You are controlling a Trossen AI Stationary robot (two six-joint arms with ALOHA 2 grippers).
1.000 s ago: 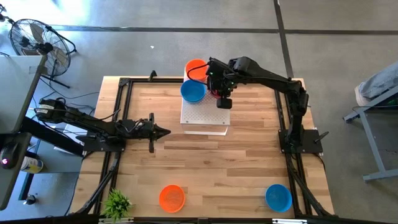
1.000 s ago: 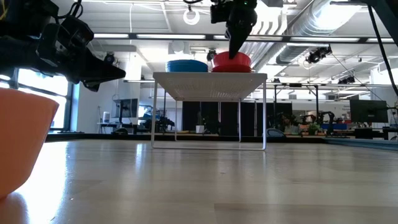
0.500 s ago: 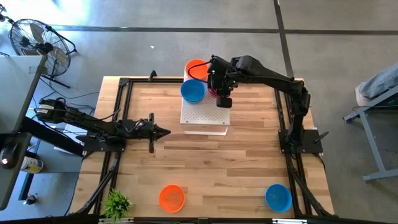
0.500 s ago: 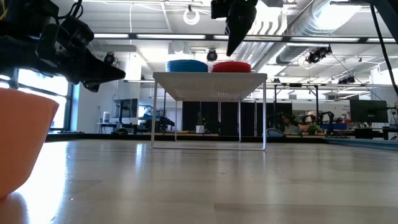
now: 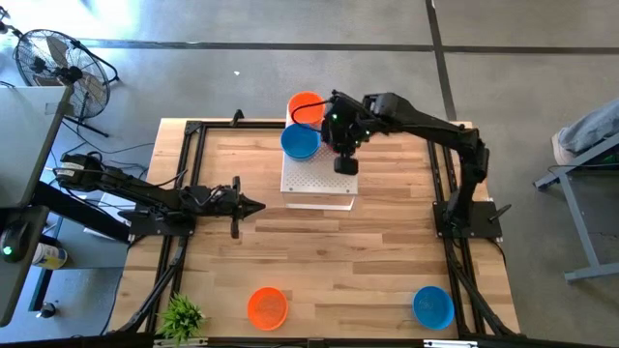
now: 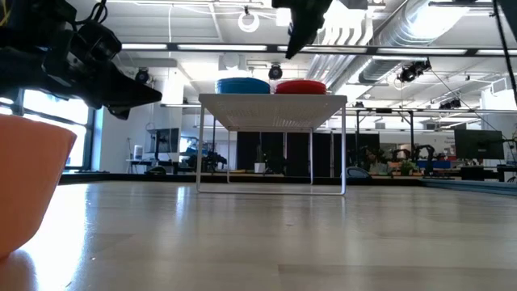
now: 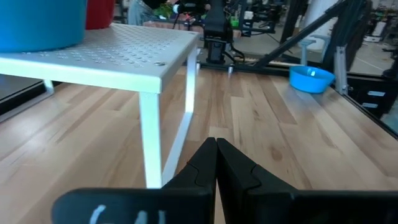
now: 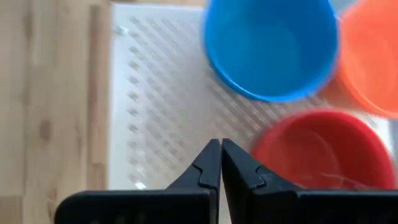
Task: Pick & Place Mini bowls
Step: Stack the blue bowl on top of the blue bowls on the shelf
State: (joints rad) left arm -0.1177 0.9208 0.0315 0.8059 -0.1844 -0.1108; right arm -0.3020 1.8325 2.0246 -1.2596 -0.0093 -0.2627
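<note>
Bowls still loose at near edge: glossy orange plastic mini bowl (image 5: 267, 306) left, blue one (image 5: 433, 305) right; left gripper (image 5: 253, 205) waits shut at table's left. On the white perforated board (image 5: 317, 181), a red bowl (image 6: 300, 86) now sits released beside a blue bowl (image 5: 300, 142), an orange bowl (image 5: 306, 106) beyond. Right gripper (image 6: 292, 44) has lifted clear, fingers closed empty; placement looks complete.

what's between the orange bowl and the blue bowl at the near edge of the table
Nothing: in the high view, the stretch of wooden table between the orange bowl and the blue bowl is bare.
</note>
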